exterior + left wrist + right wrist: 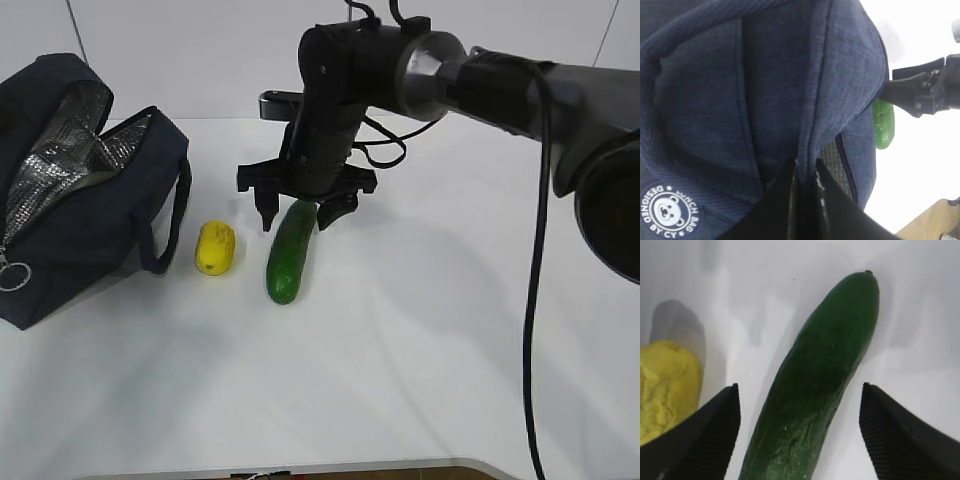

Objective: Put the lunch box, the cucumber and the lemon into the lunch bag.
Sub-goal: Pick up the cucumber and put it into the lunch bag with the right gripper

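Note:
The navy lunch bag (85,215) stands open at the left and shows its silver lining. The yellow lemon (215,247) and the dark green cucumber (291,250) lie side by side on the white table to its right. My right gripper (298,214) is open and hangs just over the cucumber's far end, one finger on each side. In the right wrist view the cucumber (815,390) lies between the open gripper's (800,435) fingers, with the lemon (665,385) at the left. My left gripper (805,200) is shut on the bag's fabric edge (810,130). The lunch box is out of view.
The bag's metal ring pull (12,275) hangs at its near left end and a loop handle (165,235) droops toward the lemon. The table's (420,330) front edge runs along the bottom. The left wrist view also shows the cucumber (884,125) and the right gripper's finger (912,90).

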Robot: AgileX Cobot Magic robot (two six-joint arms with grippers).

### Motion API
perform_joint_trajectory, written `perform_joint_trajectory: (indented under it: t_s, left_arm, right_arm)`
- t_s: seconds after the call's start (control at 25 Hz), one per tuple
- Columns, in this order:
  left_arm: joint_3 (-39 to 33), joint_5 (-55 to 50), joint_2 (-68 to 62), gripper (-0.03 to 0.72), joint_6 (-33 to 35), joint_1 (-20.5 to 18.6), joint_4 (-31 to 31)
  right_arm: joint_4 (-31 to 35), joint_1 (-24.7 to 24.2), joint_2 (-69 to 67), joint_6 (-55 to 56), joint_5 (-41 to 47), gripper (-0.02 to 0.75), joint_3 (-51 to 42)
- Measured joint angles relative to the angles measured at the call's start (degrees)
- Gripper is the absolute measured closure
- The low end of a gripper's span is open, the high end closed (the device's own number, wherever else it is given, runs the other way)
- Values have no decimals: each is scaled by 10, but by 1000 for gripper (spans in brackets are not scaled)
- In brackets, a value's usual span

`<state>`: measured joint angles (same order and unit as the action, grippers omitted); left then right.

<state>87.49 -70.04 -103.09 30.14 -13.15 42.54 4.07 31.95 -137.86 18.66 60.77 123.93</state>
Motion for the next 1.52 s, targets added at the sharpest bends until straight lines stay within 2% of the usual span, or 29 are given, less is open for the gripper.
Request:
perform_joint_trajectory:
  t_s: [0.56, 0.64, 0.72, 0.84, 1.04, 1.16, 1.28, 1.52]
  left_arm:
    - [0, 0, 0, 694, 0, 0, -1]
    - [0, 0, 0, 694, 0, 0, -1]
    - [0, 0, 0, 694, 0, 0, -1]
    - [0, 0, 0, 694, 0, 0, -1]
    - [0, 0, 0, 694, 0, 0, -1]
    - [0, 0, 0, 694, 0, 0, -1]
    - [0, 0, 0, 694, 0, 0, -1]
    - [0, 0, 0, 694, 0, 0, -1]
  right_arm:
    - [10, 0, -22, 1, 32, 227, 1]
    - [10, 0, -22, 1, 38, 268, 1]
    - [9, 0, -22, 1, 45, 344, 1]
    - [5, 0, -22, 1, 51, 397, 1]
    - [9, 0, -22, -8, 92, 407, 30]
    - [22, 0, -22, -18, 95, 409, 88]
    - [63, 0, -22, -24, 102, 409, 155]
    - [248, 0, -22, -61, 82, 409, 228]
